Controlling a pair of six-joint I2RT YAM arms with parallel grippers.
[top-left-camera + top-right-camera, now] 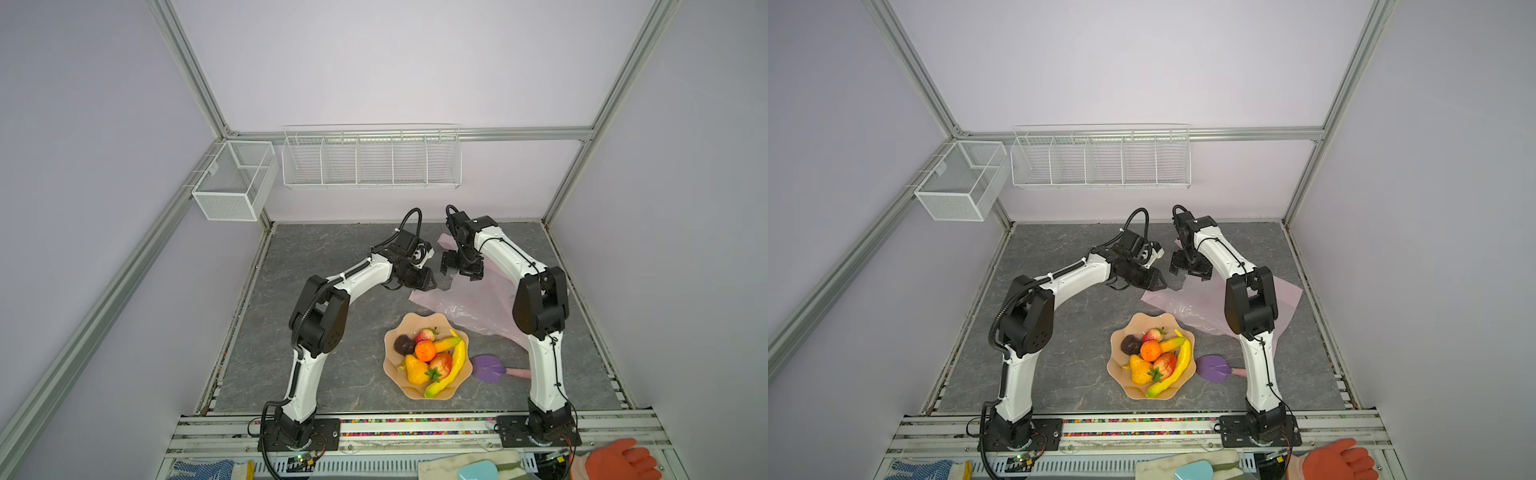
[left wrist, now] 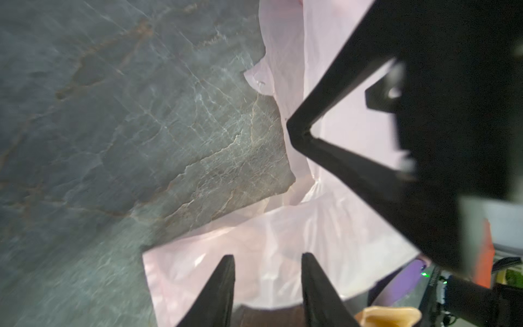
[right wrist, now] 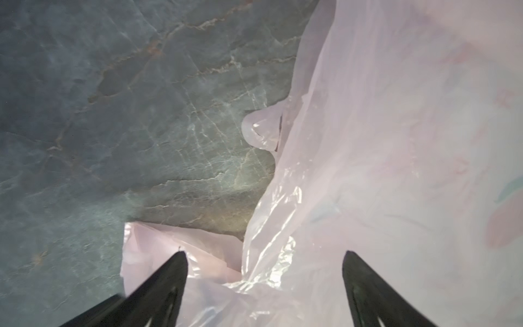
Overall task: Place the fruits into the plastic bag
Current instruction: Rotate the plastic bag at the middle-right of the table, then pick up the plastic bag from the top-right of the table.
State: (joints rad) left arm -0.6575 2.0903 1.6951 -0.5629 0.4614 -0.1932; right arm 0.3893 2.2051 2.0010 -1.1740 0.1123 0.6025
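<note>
The fruits (image 1: 425, 351) (image 1: 1150, 351) lie heaped in a peach scalloped bowl (image 1: 392, 365): bananas, tangerine, strawberries, pear and a dark round fruit. Behind the bowl the pale pink plastic bag (image 1: 469, 303) (image 1: 1196, 305) lies crumpled on the grey slab, partly under the right arm. My left gripper (image 1: 430, 284) (image 2: 268, 256) hovers at the bag's left edge with its jaws partly apart; only film (image 2: 283, 232) shows behind the gap. Toward the bag's far end, my right gripper (image 1: 461, 272) (image 3: 265, 254) stands wide open over a handle and wrinkled film (image 3: 368, 141), gripping nothing.
A purple paddle with a pink handle (image 1: 490, 368) lies right of the bowl, against the right arm. White wire baskets (image 1: 370, 160) and a mesh basket (image 1: 232, 183) hang on the back walls. An orange glove (image 1: 619, 461) rests at the front right rail.
</note>
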